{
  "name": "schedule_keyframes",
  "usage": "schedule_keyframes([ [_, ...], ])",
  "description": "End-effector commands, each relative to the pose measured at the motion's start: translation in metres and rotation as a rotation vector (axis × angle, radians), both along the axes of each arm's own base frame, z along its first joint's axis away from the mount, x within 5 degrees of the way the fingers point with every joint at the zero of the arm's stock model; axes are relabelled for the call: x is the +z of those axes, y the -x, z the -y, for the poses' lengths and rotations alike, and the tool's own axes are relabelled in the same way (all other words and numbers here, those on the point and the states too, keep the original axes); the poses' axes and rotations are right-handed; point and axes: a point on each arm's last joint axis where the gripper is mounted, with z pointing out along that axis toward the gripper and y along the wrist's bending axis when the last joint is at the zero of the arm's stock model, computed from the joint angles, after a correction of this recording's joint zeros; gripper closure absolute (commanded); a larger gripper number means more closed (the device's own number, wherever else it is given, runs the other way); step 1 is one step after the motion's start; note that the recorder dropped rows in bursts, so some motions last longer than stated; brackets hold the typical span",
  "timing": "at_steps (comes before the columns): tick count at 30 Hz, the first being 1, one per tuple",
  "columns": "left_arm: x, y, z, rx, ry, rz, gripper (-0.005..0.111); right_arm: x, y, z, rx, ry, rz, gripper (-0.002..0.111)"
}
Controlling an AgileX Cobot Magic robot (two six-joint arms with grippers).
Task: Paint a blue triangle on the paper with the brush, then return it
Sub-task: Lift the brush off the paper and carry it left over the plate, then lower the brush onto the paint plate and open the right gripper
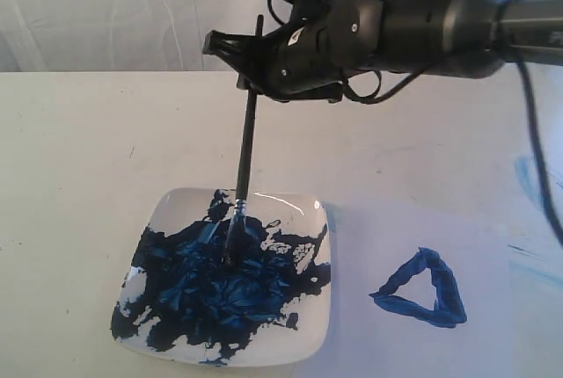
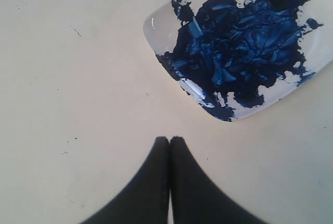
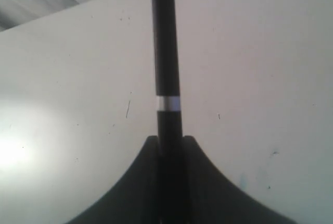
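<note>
One brush, two grippers: triangle painted, brush tip above the dish.
Nearest, the white paint dish (image 1: 315,332) sits just beside the paper (image 1: 396,352), which carries the closed blue triangle (image 1: 422,290). The brush (image 1: 247,141) stands near upright with its bristles above the blue paint and the right gripper (image 1: 242,53) clamped on its upper handle, likely for the return. The left gripper (image 2: 169,148) is pinched together, empty, over the cream table (image 1: 79,176). Pale draped backdrop (image 1: 132,9) behind.

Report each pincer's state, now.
Left pincer: shut, holding nothing.
Right pincer: shut on the brush.
</note>
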Motion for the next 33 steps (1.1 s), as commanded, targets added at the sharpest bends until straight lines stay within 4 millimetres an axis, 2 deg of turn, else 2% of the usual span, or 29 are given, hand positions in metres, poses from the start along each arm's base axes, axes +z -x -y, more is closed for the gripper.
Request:
schedule_keyframes([
  [1,-0.001,0.000,-0.001,0.009,0.014,-0.001,0.107,-0.021,-0.016,-0.016,0.009,0.012,-0.089,0.108],
  [8,-0.001,0.001,0.000,0.005,0.027,-0.010,0.107,-0.061,-0.036,-0.021,-0.022,0.023,-0.220,0.108],
  [14,-0.001,0.001,0.001,0.003,0.031,-0.012,0.107,-0.081,-0.041,-0.022,-0.036,0.039,-0.240,0.108],
  [33,-0.001,0.001,0.001,0.003,0.031,-0.012,0.107,-0.115,-0.045,-0.024,-0.060,0.056,-0.281,0.108],
])
